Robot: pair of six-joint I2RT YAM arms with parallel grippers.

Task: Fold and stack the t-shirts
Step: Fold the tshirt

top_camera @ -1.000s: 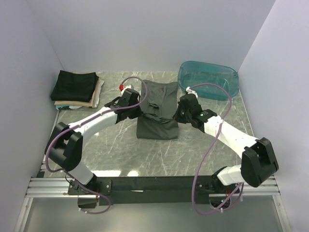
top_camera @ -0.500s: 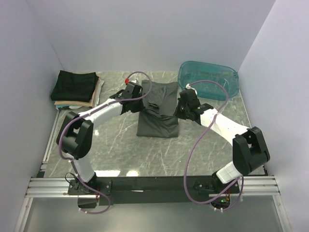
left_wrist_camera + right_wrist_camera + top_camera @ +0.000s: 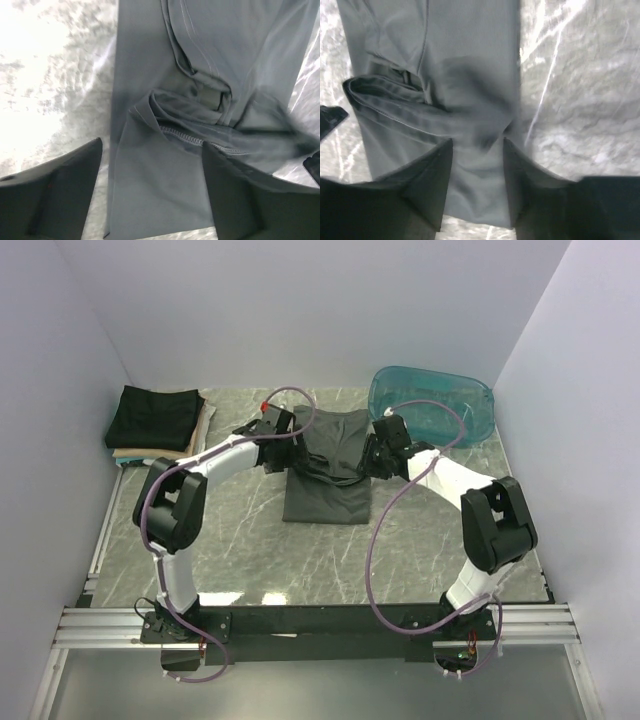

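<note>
- A charcoal-grey t-shirt (image 3: 326,480) is laid lengthwise at the middle of the marble table (image 3: 250,550), partly folded, with a bunched crease across its middle
- The left gripper (image 3: 284,446) is held over the shirt's left edge; in the left wrist view its fingers (image 3: 55,192) are spread wide and nothing is clamped
- The right gripper (image 3: 372,456) is set at the shirt's right edge; its fingers (image 3: 415,197) are parted, with cloth seen in the gap below them
- A stack of folded t-shirts (image 3: 155,418), black on top of tan and cream, is placed at the far left
- A teal plastic tub (image 3: 432,405) is seen at the far right, well apart from the stack
</note>
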